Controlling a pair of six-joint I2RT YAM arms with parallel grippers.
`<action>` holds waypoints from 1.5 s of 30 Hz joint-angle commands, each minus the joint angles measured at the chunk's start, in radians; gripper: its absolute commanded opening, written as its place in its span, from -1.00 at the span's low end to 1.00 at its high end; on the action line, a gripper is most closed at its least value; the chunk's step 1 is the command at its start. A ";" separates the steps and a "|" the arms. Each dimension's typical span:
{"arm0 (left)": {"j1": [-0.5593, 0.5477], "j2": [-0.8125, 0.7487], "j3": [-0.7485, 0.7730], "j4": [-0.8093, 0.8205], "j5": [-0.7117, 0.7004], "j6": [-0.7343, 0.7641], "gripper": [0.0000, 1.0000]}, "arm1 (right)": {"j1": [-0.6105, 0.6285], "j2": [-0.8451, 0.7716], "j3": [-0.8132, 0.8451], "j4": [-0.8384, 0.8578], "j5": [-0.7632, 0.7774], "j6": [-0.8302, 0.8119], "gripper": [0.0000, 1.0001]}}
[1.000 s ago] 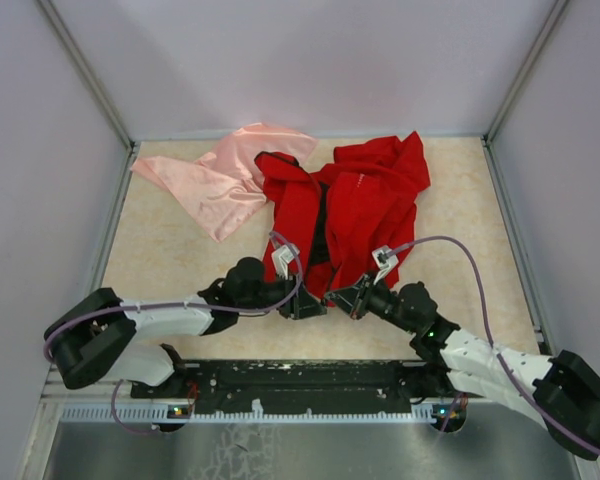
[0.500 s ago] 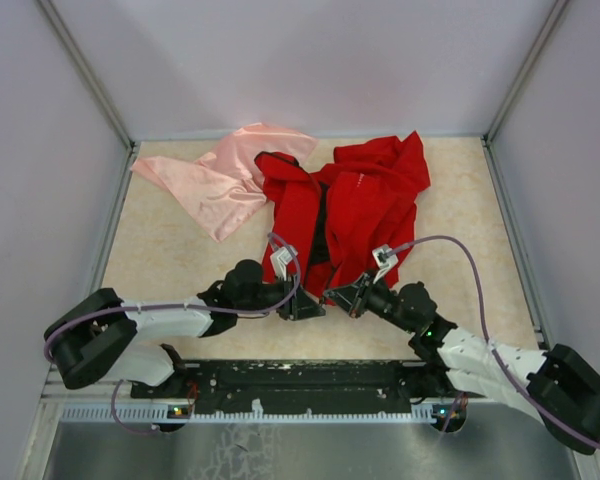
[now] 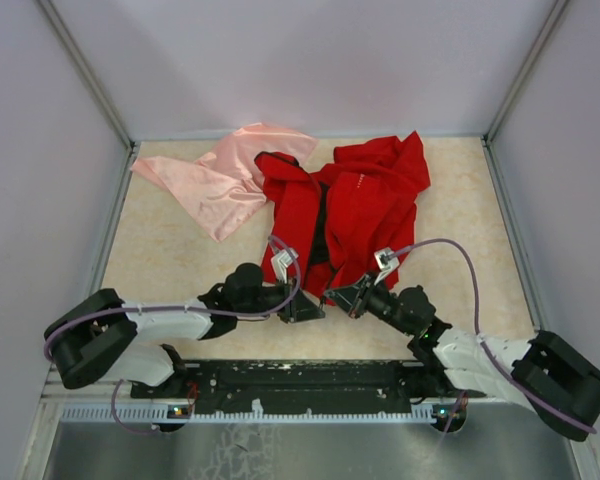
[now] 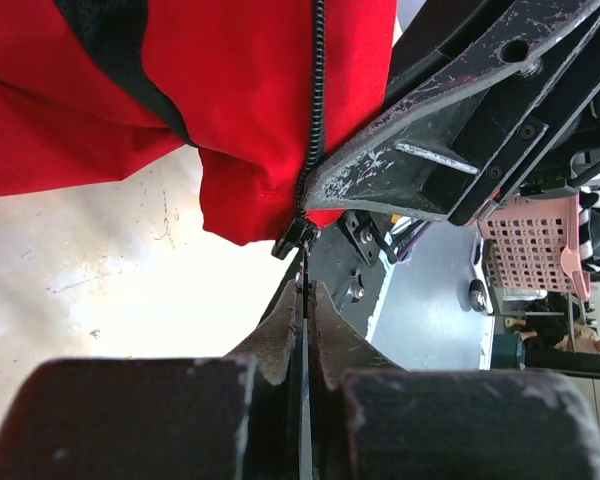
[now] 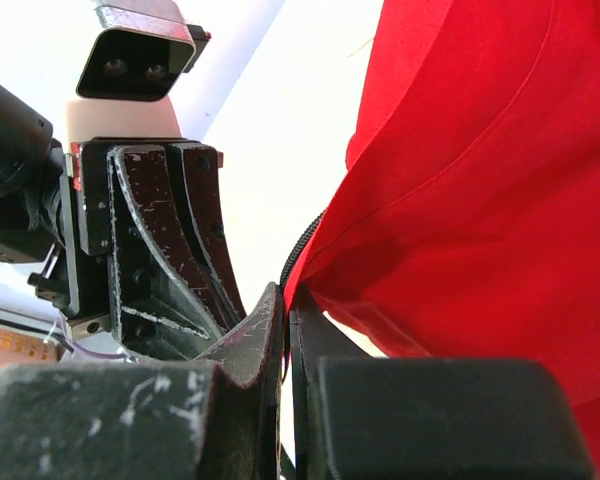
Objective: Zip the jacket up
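The red jacket (image 3: 355,205) lies crumpled at the table's middle, its black front zipper (image 4: 317,100) running down to the near hem. My left gripper (image 4: 304,285) is shut on the thin pull tab that hangs from the zipper slider (image 4: 293,238) at the hem corner. My right gripper (image 5: 286,300) is shut on the jacket's hem edge right beside the zipper teeth (image 5: 302,245). In the top view the left gripper (image 3: 308,308) and right gripper (image 3: 332,297) meet tip to tip at the jacket's near corner.
A pale pink shiny cloth (image 3: 225,180) lies at the back left, touching the jacket's collar. Grey walls (image 3: 40,200) close the table in on three sides. The arms' black base rail (image 3: 300,378) runs along the near edge.
My left gripper has closed on the zipper pull. The right arm's base end has swung slightly left, while its gripper stays at the hem.
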 commanded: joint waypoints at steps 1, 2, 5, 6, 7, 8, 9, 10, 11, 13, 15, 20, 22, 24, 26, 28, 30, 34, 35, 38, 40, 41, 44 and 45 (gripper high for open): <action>-0.024 -0.001 -0.053 -0.001 -0.006 -0.022 -1.00 | -0.015 0.031 0.006 0.221 0.097 0.013 -1.00; -0.024 0.001 -0.064 -0.001 -0.013 -0.027 -1.00 | -0.018 0.035 0.010 0.234 0.094 0.014 -1.00; -0.024 -0.001 -0.081 -0.016 -0.038 -0.036 -1.00 | -0.022 0.035 0.029 0.231 0.070 0.008 -1.00; -0.025 -0.006 -0.079 -0.031 -0.049 -0.033 -1.00 | -0.022 0.030 0.031 0.231 0.062 0.006 -1.00; -0.024 -0.012 -0.076 -0.052 -0.070 -0.027 -1.00 | -0.023 0.024 0.029 0.233 0.058 0.006 -1.00; -0.024 -0.018 -0.071 -0.075 -0.085 -0.023 -1.00 | -0.024 0.013 0.024 0.233 0.059 0.007 -1.00; -0.024 -0.024 -0.066 -0.101 -0.099 -0.020 -1.00 | -0.025 -0.001 0.019 0.226 0.066 0.010 -1.00; -0.025 -0.030 -0.063 -0.119 -0.109 -0.020 -1.00 | -0.025 -0.018 0.015 0.212 0.077 0.011 -1.00; -0.024 -0.033 -0.061 -0.127 -0.113 -0.020 -1.00 | -0.025 -0.036 0.014 0.189 0.092 0.008 -1.00; -0.024 -0.037 -0.055 -0.125 -0.096 -0.019 -1.00 | -0.025 -0.072 0.023 0.111 0.130 0.000 -1.00; -0.023 -0.050 -0.042 -0.123 -0.065 -0.020 -1.00 | -0.025 -0.099 0.035 0.067 0.134 -0.019 -1.00; -0.024 -0.151 -0.002 -0.218 -0.095 0.023 -1.00 | -0.025 -0.110 0.037 0.021 0.157 -0.054 -1.00; -0.026 -0.185 0.000 -0.251 -0.116 0.039 -1.00 | -0.025 -0.105 0.034 0.030 0.160 -0.051 -1.00; -0.029 -0.196 -0.009 -0.254 -0.119 0.043 -1.00 | -0.025 -0.103 0.040 0.036 0.150 -0.042 -1.00; -0.033 -0.182 -0.022 -0.263 -0.134 0.039 -1.00 | -0.025 -0.110 0.059 0.012 0.142 -0.029 -1.00; -0.036 -0.148 -0.037 -0.269 -0.147 0.028 -1.00 | -0.025 -0.124 0.084 -0.036 0.140 -0.025 -1.00; -0.038 -0.123 -0.049 -0.252 -0.142 0.024 -0.99 | -0.025 -0.140 0.097 -0.055 0.134 -0.024 -1.00; -0.045 -0.098 -0.051 -0.188 -0.120 0.024 -0.86 | -0.025 -0.151 0.103 -0.063 0.117 -0.013 -1.00; -0.046 -0.094 -0.050 -0.170 -0.111 0.028 -0.83 | -0.025 -0.151 0.104 -0.063 0.114 -0.007 -1.00; -0.046 -0.088 -0.047 -0.131 -0.087 0.042 -0.74 | -0.025 -0.155 0.100 -0.055 0.093 0.011 -1.00; -0.046 -0.098 -0.048 -0.125 -0.082 0.054 -0.65 | -0.025 -0.166 0.105 -0.064 0.087 0.014 -1.00; -0.046 -0.111 -0.052 -0.124 -0.086 0.059 -0.56 | -0.025 -0.174 0.106 -0.084 0.092 0.011 -1.00; -0.046 -0.178 -0.078 -0.125 -0.119 0.078 -0.27 | -0.027 -0.200 0.105 -0.139 0.121 -0.007 -1.00; -0.046 -0.201 -0.085 -0.136 -0.137 0.086 -0.16 | -0.027 -0.206 0.101 -0.146 0.123 -0.010 -1.00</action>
